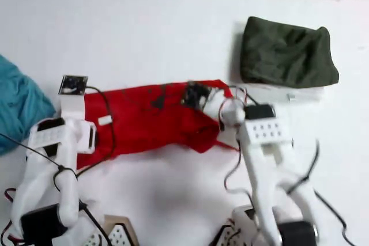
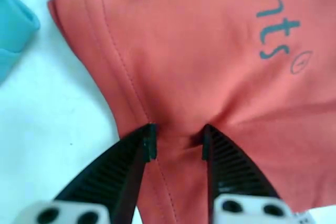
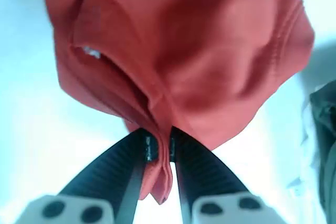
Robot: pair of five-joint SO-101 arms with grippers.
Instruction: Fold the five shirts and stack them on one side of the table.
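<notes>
Left hand [image 2: 177, 142] grips a pucker of the red shirt [image 1: 150, 119] at its left end, cloth bunched between the tips. Right hand [image 3: 157, 148] is clenched tight on a fold at the shirt's other end. The red shirt lies spread between them across the middle of the surface [image 1: 144, 27]. A folded green shirt [image 1: 285, 53] sits just beyond the right arm. A teal shirt [image 1: 17, 105] is heaped at the left edge.

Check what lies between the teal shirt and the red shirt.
A strip of bare white table separates the teal shirt from the red shirt; the left wrist view shows it.
</notes>
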